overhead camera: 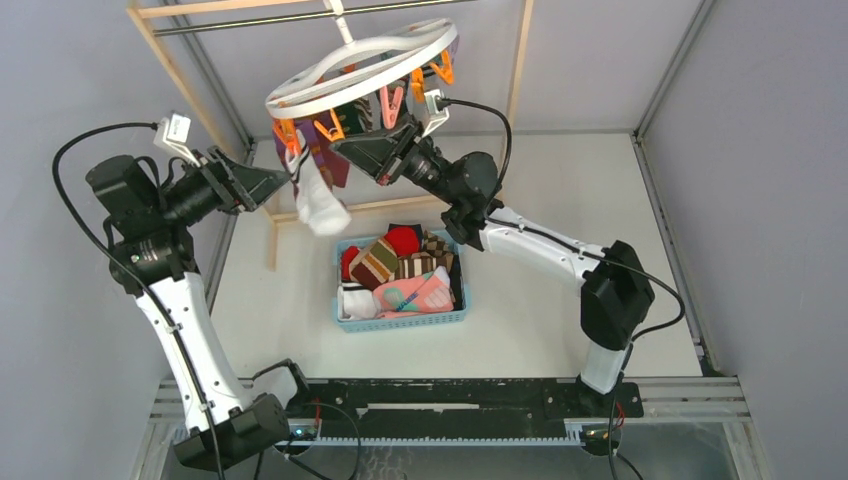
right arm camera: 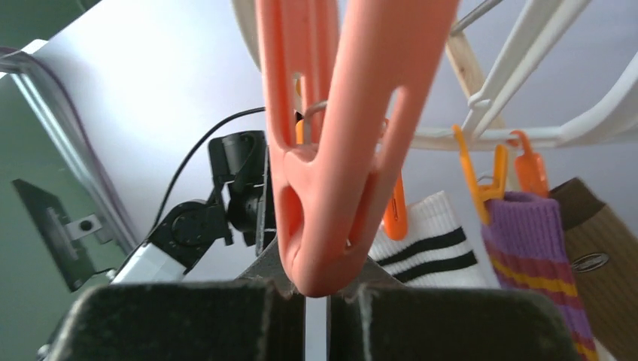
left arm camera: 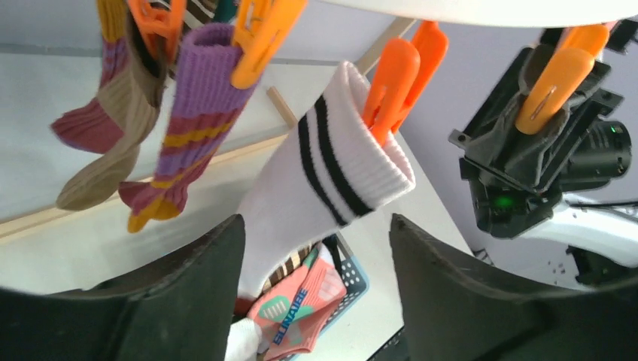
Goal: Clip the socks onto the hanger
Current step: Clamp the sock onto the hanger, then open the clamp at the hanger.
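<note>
**Q:** What writing could be read?

**A:** Only one word. A pink sock (left arm camera: 290,312) lay in the blue basket (overhead camera: 400,322), and its teal letters appeared to read "SUNAIBE". A brown sock (right arm camera: 602,256) hanging at the right edge of the right wrist view bore an oval label (right arm camera: 589,262) whose text was too small to make out.

**Q:** Where were the task's things?

**A:** The white hanger (overhead camera: 285,97) hung by its hook from the rail above the table. A white sock (left arm camera: 316,180) with two black bands hung from it, its cuff pinched by an orange clip (left arm camera: 395,83). Beside it hung a purple striped sock (left arm camera: 192,128). More socks (overhead camera: 400,265) were heaped in the basket.

**Q:** And the pincers?

**A:** The left gripper (left arm camera: 316,226) was released, with its fingers (left arm camera: 188,293) spread wide. The white sock hung between and beyond them. The right gripper (right arm camera: 317,297) was clenched, with only a slit between its fingers (right arm camera: 188,316). The tip of a pink clip (right arm camera: 338,150) sat right at that slit. Whether the tip was nipped could not be told.

**Q:** What was hidden or cut off?

**A:** The white sock's toe ran out of the left wrist view behind a finger. The hanger's ring partly hid its clips in the top view. Most of the basket was hidden in both wrist views.
</note>
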Robot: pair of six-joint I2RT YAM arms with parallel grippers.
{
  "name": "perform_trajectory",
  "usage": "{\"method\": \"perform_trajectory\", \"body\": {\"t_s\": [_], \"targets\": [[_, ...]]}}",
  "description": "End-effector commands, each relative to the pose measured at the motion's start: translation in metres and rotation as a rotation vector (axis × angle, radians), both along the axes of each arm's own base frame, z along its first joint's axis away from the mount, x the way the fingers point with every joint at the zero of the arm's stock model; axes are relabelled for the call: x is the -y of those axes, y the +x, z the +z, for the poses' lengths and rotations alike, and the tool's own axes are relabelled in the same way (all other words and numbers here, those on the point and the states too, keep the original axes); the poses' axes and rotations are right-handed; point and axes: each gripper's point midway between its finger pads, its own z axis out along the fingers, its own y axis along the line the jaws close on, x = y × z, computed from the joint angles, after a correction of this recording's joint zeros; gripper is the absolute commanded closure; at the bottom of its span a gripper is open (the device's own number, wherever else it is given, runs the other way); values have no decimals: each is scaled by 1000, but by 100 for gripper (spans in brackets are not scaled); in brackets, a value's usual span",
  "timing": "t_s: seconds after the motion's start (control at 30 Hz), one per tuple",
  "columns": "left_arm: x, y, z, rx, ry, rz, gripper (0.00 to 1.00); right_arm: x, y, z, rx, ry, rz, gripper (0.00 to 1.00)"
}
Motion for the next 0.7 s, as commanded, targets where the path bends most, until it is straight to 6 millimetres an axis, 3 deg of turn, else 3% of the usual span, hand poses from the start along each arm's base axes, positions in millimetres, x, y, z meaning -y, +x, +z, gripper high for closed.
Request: {"method": "perform_trajectory", "body": {"t_s": [0.0, 0.3, 0.57, 0.67], "targets": [[-8, -7, 26, 58, 48, 57, 21, -2, 9, 21, 65, -39, -191, 100], [-2, -26, 40, 92, 61, 68, 20, -39, 31, 9, 91, -142, -393, 100], [13, -31, 82, 195, 10, 53, 24, -61, 39, 5, 140, -186, -477, 100], [14, -22, 91, 199, -6, 68, 24, -63, 39, 4, 155, -191, -485, 100]]}}
